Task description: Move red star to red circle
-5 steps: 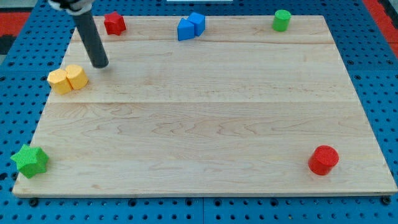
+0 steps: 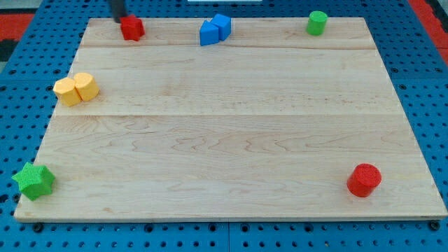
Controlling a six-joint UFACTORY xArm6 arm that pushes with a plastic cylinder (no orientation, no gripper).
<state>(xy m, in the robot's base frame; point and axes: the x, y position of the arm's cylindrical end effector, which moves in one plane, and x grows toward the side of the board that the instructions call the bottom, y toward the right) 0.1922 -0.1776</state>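
Observation:
The red star (image 2: 131,28) sits at the top left of the wooden board (image 2: 231,133). My tip (image 2: 119,19) is at the view's top edge, just left of and above the red star, touching or nearly touching it. The red circle (image 2: 364,180) lies at the board's bottom right, far from the star.
Two blue blocks (image 2: 215,29) sit together at the top middle. A green cylinder (image 2: 317,22) is at the top right. Two yellow blocks (image 2: 76,89) lie at the left edge. A green star (image 2: 33,180) sits at the bottom left corner.
My tip has moved up from beside the yellow blocks to the top edge, next to the red star. The star has shifted slightly to the right.

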